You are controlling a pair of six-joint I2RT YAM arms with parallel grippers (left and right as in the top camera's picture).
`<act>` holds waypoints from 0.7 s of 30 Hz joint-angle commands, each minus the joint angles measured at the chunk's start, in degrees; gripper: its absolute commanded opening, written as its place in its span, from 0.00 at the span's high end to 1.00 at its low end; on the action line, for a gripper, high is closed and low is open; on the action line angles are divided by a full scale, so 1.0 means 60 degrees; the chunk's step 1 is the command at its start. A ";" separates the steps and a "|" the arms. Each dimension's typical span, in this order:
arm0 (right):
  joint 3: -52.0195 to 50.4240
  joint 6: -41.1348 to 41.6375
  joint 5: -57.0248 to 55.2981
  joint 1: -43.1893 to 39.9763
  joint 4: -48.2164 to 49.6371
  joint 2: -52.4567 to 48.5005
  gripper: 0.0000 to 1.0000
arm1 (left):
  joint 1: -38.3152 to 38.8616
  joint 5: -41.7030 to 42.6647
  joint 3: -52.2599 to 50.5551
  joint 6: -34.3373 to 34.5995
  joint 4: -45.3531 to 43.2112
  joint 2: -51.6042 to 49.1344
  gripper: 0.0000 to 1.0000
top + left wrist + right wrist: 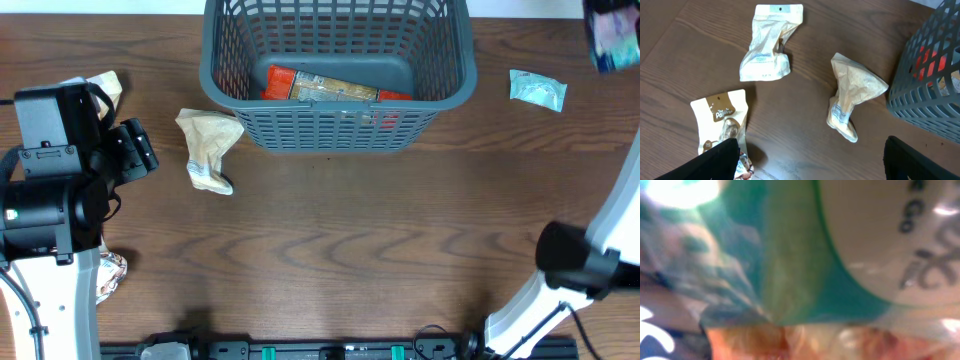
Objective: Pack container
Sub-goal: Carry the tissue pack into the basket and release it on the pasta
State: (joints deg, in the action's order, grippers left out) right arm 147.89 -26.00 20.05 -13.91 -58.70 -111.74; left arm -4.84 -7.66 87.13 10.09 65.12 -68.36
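The container, a dark grey lattice basket [335, 128], stands at the back centre and holds a red and tan packet [320, 85]; its corner shows in the left wrist view [930, 90]. My left gripper [810, 165] is open and empty, hovering at the left [140, 150] over the table near a crumpled tan packet [208, 145] [852, 95]. My right gripper is raised at the far right corner, shut on a teal and blue snack packet [612, 38] that fills the right wrist view [800, 255] and hides the fingers.
A cream packet [767, 42] and a brown-labelled packet [722, 117] lie left of the tan one. A pale green packet [537, 88] lies right of the basket. The right arm's base [570, 255] stands at the front right.
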 commanded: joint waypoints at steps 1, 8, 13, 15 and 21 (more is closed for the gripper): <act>-0.0073 -0.1326 0.1661 0.1129 0.0109 0.0073 0.99 | -0.0058 0.0036 0.0197 -0.0029 -0.0004 0.0044 0.19; -0.0095 -0.4816 0.1770 0.3952 -0.0160 -0.0124 0.99 | -0.0055 0.0040 0.0197 -0.0029 0.0029 0.0044 0.19; -0.0095 -0.6972 0.1617 0.5428 -0.0291 -0.0965 0.99 | -0.0055 0.0171 0.0197 -0.0029 0.0113 0.0044 0.19; -0.0095 -0.7246 0.1432 0.5829 -0.0270 -0.1508 0.98 | -0.0055 0.0175 0.0197 -0.0029 0.0113 0.0044 0.19; -0.0095 -0.6280 0.0525 0.6080 -0.0237 -0.2962 0.98 | -0.0055 0.0175 0.0193 -0.0033 0.0131 0.0044 0.19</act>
State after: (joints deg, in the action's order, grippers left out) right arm 147.35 -64.97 26.76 22.70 -60.42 -125.49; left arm -4.84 -7.22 87.13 10.09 65.63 -68.36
